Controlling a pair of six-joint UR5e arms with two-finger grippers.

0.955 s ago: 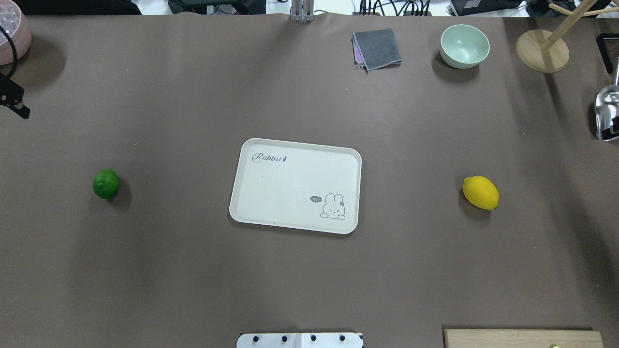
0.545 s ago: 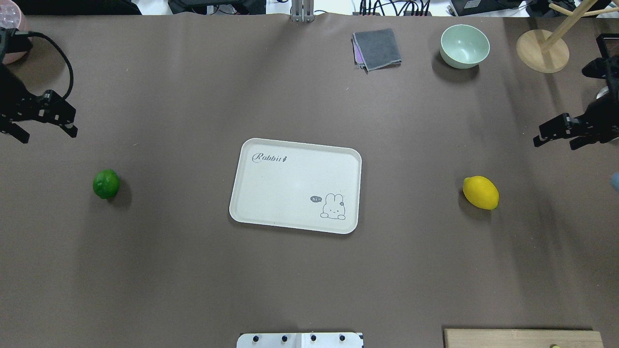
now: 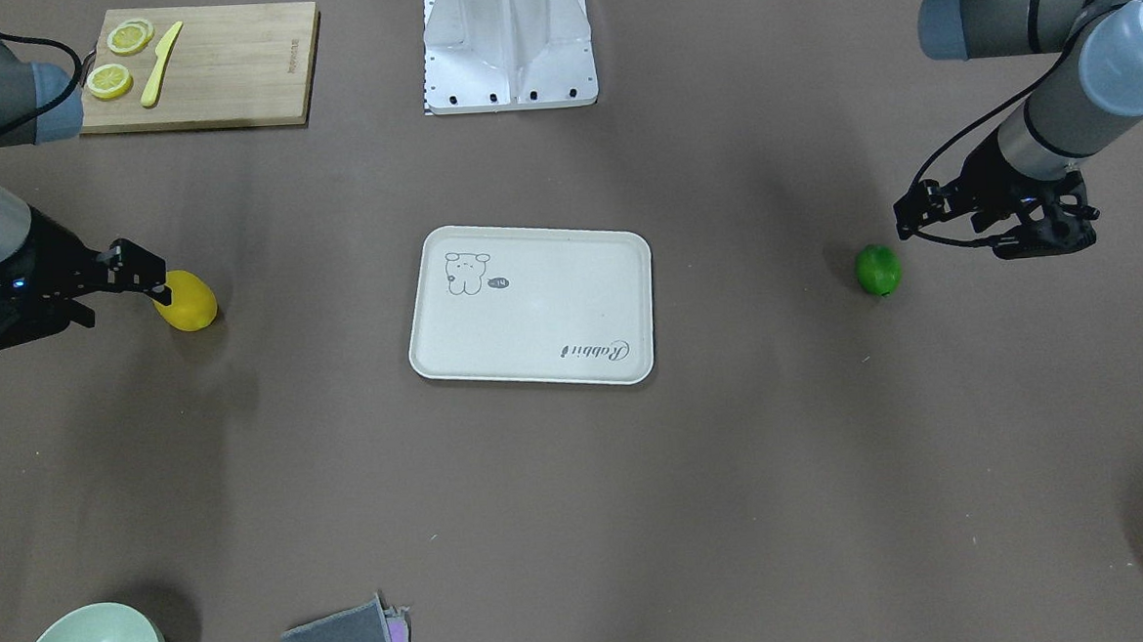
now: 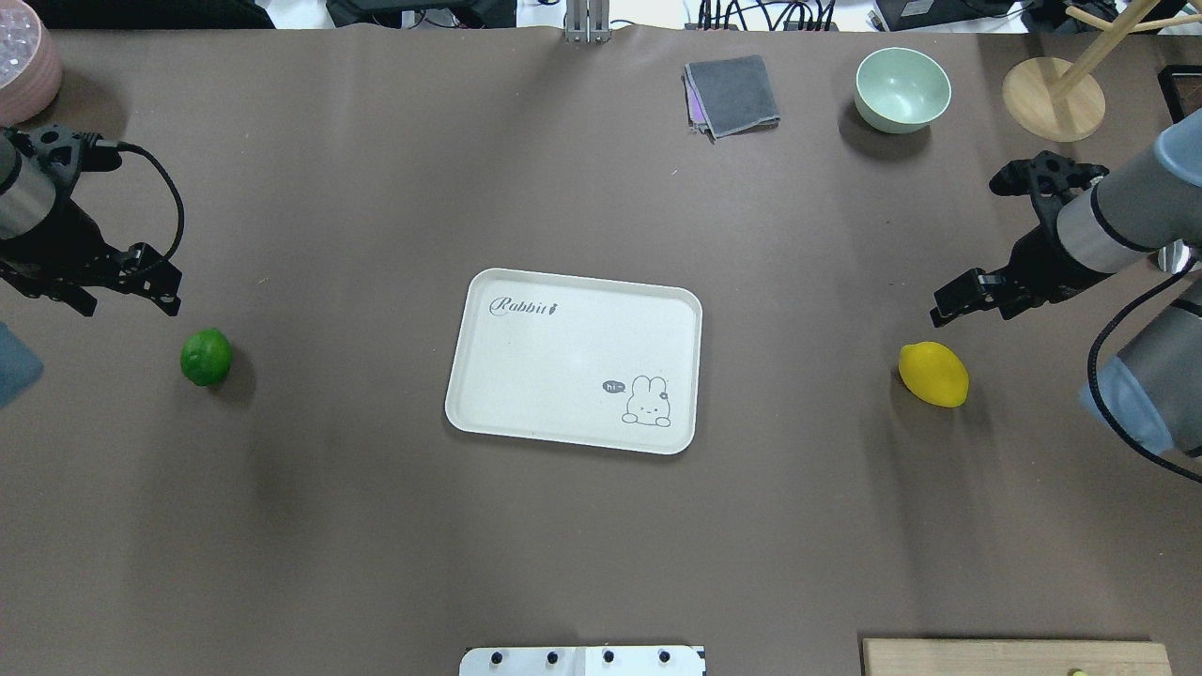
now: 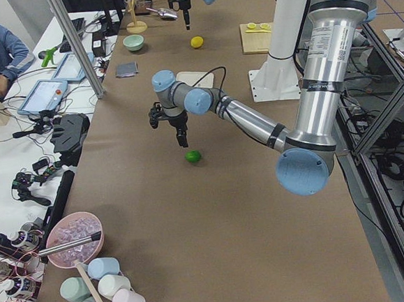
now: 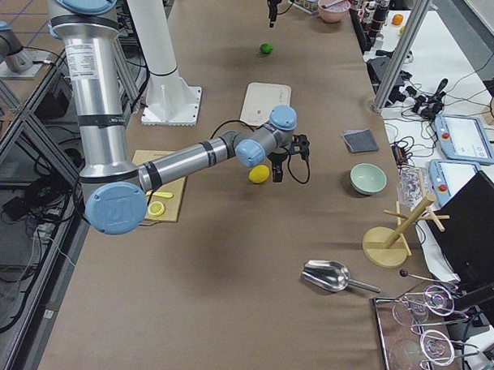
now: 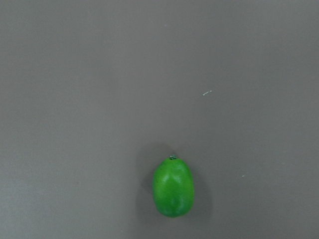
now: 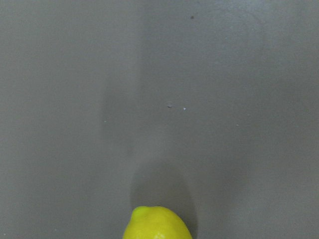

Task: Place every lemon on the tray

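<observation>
The right wrist view cuts off most of the yellow lemon (image 8: 156,225). Both fruits lie on the table (image 4: 582,545), well apart from the tray (image 4: 563,347): the green lemon (image 4: 206,357) near the left tool (image 4: 131,300), the yellow one near the right tool (image 4: 972,312) (both tools' fingers spread apart).

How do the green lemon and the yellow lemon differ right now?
The green lemon is smaller; the yellow lemon is larger and more elongated, with a pointed tip. The green one lies on the robot's left of the tray, the yellow one on its right. Both rest on the table, off the tray, ungrasped.
</observation>
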